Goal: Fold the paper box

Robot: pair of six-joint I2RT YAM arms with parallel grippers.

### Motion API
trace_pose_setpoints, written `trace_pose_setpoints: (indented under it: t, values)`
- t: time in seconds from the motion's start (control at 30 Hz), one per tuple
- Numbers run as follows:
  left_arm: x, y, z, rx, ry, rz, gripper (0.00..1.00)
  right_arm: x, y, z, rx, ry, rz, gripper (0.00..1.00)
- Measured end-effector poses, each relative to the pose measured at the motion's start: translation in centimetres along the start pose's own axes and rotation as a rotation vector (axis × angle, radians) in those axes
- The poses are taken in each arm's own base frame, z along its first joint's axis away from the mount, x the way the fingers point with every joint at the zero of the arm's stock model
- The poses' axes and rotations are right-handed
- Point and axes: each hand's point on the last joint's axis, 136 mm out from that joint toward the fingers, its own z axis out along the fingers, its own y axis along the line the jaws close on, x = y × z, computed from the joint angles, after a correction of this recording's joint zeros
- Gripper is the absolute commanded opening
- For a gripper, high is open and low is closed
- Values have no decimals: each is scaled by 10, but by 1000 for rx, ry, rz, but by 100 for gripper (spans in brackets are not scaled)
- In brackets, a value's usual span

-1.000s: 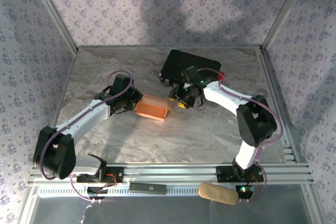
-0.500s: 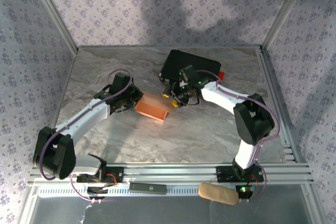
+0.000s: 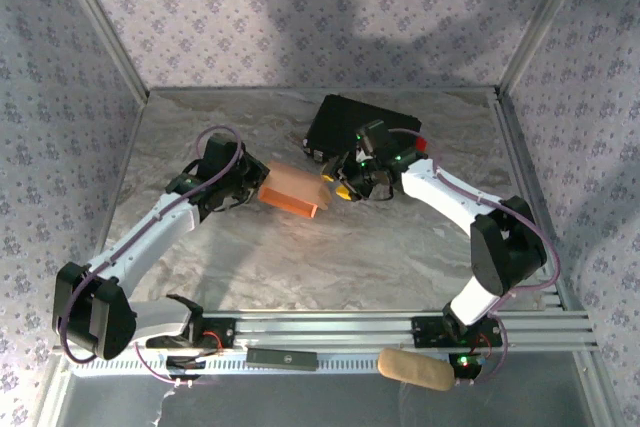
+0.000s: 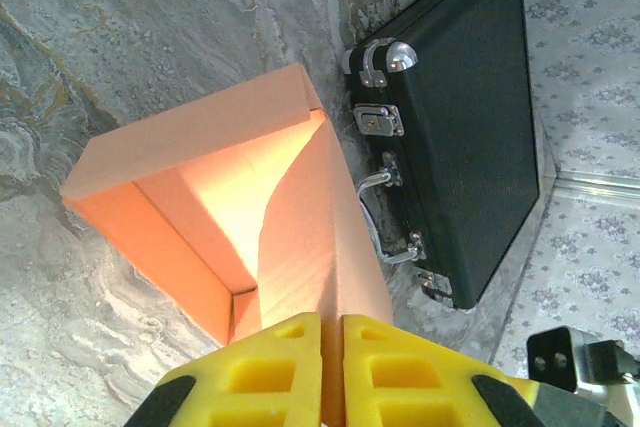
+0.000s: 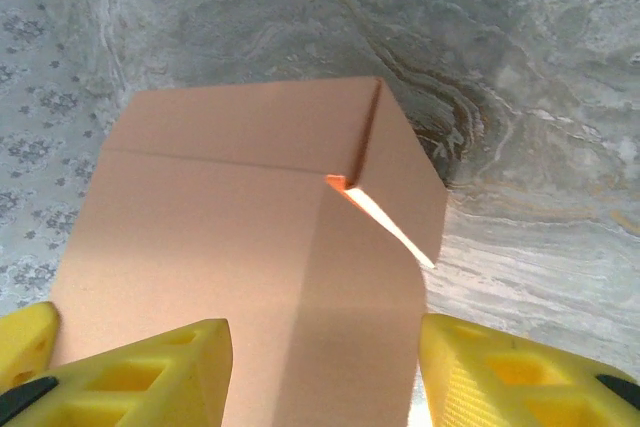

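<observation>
- Top view: box (image 3: 292,193) already raised into a small rectangular body, held up by the left gripper over mid-tabletop (image 3: 300,277) between the two arms, just in front of the black case (image 3: 365,125).
- Long axis roughly left to right across the tabletop, slightly slanted, right end a little nearer the arm bases.
- Left jaws at the box's left end, right jaws at its right end.
- Left wrist view: box (image 4: 200,157) open at the long side facing this camera, orange inside walls plain to see, so open mouth pointing toward the arm bases.
- Yellow fingers (image 4: 270,372) clenched on a thin wall or flap at that mouth, pads nearly meeting with the cardboard edge between them.
- Case (image 4: 455,127) just beside the box's far corner, latches toward it; contact not clear.
- Right wrist view: box (image 5: 250,217) seen from outside, its closed sides running away from the camera.
- One narrow seam gaping near the far right corner, a bright sliver showing through, so that flap not fully home.
- Yellow fingers (image 5: 150,372) parted, box end lying between and beyond them; no grip visible, jaws judged released.
- Progress, as a judgement: main body formed, well over halfway; left to do, closing the front side's flaps and pressing the gaping seam shut.
</observation>
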Motion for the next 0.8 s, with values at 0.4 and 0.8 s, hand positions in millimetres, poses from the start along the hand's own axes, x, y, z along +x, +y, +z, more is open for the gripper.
trace_pose_setpoints:
  t: [0.4,0.8]
  values:
    - [0,2,-1,-7,0,-3,0,21,-3,14,-5,41,20,54]
    - [-4,1,-3,-4,-17,-5,0,24,2,24,-39,48,94,52]
